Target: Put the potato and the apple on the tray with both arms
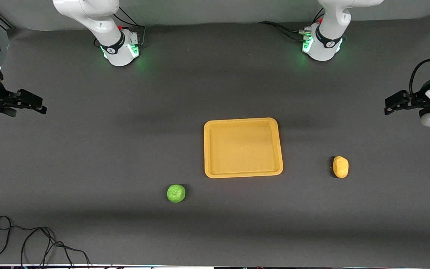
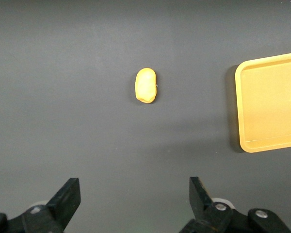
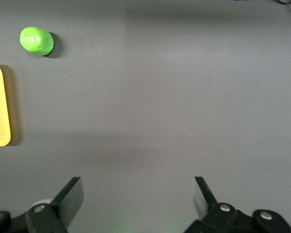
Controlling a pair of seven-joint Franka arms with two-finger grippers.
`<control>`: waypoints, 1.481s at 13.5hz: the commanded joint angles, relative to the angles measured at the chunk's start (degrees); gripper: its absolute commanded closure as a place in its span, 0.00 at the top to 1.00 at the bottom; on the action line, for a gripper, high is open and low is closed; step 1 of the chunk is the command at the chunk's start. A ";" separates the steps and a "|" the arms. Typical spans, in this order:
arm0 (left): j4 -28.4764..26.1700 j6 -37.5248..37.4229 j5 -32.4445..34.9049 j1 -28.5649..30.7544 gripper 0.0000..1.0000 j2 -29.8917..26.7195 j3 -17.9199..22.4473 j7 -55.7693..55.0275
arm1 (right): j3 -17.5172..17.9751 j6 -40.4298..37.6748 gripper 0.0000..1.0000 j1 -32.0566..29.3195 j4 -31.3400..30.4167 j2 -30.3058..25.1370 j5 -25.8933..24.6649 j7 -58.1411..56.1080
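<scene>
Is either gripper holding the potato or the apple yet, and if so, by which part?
Neither. The left gripper and right gripper are both open and empty above the table; the potato and apple lie on it.

Dark grey table (image 1: pixel 88 157), tray (image 1: pixel 243 174) mid-table (nothing in it), apple (image 1: pixel 176 193), potato (image 1: pixel 340 167), loose black cable (image 1: pixel 32 243)

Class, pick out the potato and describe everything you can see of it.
The potato is a small oblong yellow-orange lump with smooth matte skin, lying flat on the dark table. It sits apart from the tray, toward the left arm's end, touching only the table. Neither tool is near it.
</scene>
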 commanded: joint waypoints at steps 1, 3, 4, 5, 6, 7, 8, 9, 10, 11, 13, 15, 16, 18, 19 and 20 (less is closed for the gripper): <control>-1.88 0.54 -0.22 0.33 1.00 -1.47 -0.11 1.20 | -0.24 -0.81 1.00 0.21 1.39 0.57 0.68 -1.07; -2.33 1.85 -0.13 0.33 1.00 -1.73 -0.11 1.20 | -0.24 -0.81 1.00 0.21 1.56 0.74 0.77 -0.89; -2.24 2.12 -0.04 0.42 1.00 -1.65 -0.11 1.20 | -0.24 -0.81 1.00 0.21 1.65 0.74 0.94 -0.80; -2.24 2.03 0.04 0.50 1.00 -1.64 -0.11 1.20 | -0.24 -0.81 1.00 0.12 1.65 0.74 1.03 -0.80; -2.24 2.03 0.05 0.51 1.00 -1.64 -0.11 1.20 | -0.24 -0.81 1.00 0.21 1.74 0.74 1.03 -0.72; -2.24 1.86 0.05 0.51 1.00 -1.64 -0.11 1.20 | -0.33 -0.81 1.00 0.21 1.83 0.74 1.03 -0.63; -2.24 1.68 0.05 0.51 1.00 -1.64 -0.11 1.20 | -0.33 -0.81 1.00 0.12 1.91 0.74 1.12 -0.63; -2.24 1.68 0.05 0.51 1.00 -1.64 -0.11 1.29 | -0.33 -0.81 1.00 0.12 2.26 0.74 1.03 -0.54; -2.24 2.12 -0.04 0.51 1.00 -1.64 -0.11 1.38 | -0.33 -0.81 1.00 0.12 2.27 0.74 1.12 -0.54; -2.24 2.12 0.04 0.68 1.00 -1.56 -0.11 1.38 | -0.33 -0.81 1.00 0.03 2.27 0.74 1.12 -0.54; -2.24 2.03 0.05 0.68 1.00 -1.56 -0.11 1.38 | -0.33 -0.81 1.00 0.12 2.35 0.74 1.12 -0.45; -2.24 2.29 0.05 0.68 1.00 -1.03 -0.11 1.38 | -0.33 -0.72 1.00 0.12 2.35 0.74 1.12 -0.45; -2.59 4.12 0.05 0.68 1.00 -0.33 -0.11 1.38 | -0.33 -0.72 1.00 0.12 2.35 0.74 1.12 -0.45; -4.17 9.30 -0.04 0.59 1.00 3.34 -0.11 1.38 | -0.33 -0.63 1.00 0.12 2.53 0.92 1.12 -0.37; -5.22 10.81 0.04 0.68 0.99 4.76 -0.11 1.38 | -0.33 -0.54 1.00 0.12 2.62 1.09 1.12 -0.36; -6.19 12.65 0.05 0.86 0.99 6.25 -0.11 1.47 | -0.24 -0.45 1.00 0.21 2.62 1.09 1.12 -0.36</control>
